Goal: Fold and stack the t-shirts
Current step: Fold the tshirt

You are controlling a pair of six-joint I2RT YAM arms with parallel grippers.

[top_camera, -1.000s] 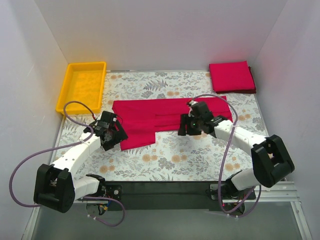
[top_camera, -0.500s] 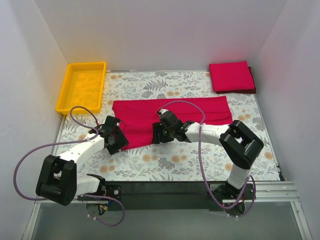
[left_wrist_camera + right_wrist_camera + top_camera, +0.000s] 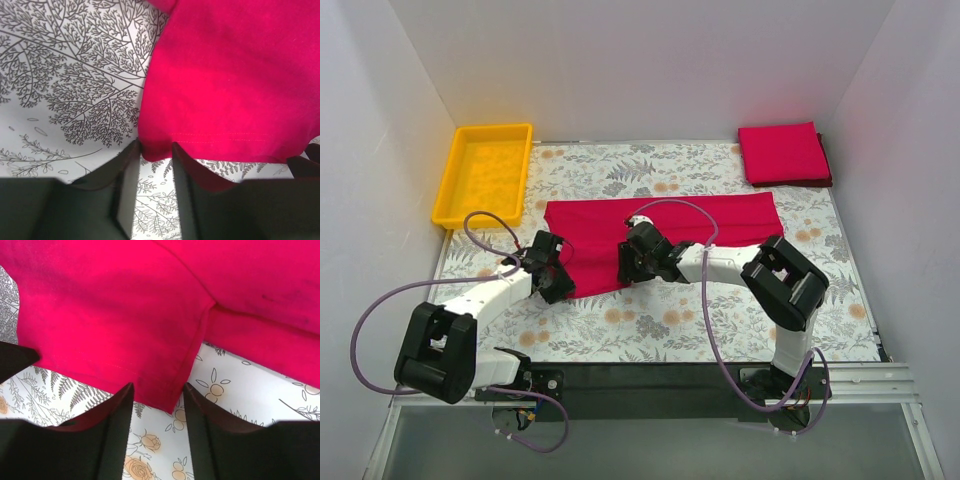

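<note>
A yellow tray (image 3: pixel 492 127) is seen at the far left corner of the table (image 3: pixel 720 310). The left gripper (image 3: pixel 155 150) is held with its jaws parted, and the near left hem corner of the t-shirt (image 3: pixel 660 222) is caught between its fingertips. The crimson shirt is spread flat mid-table, with its long axis laid left to right; which way the neck points cannot be told. A deeper flap is seen on its left half. The jaws of the right gripper (image 3: pixel 158 390) are parted astride that flap's right corner. A folded red stack (image 3: pixel 783 153) is placed at the far right corner.
</note>
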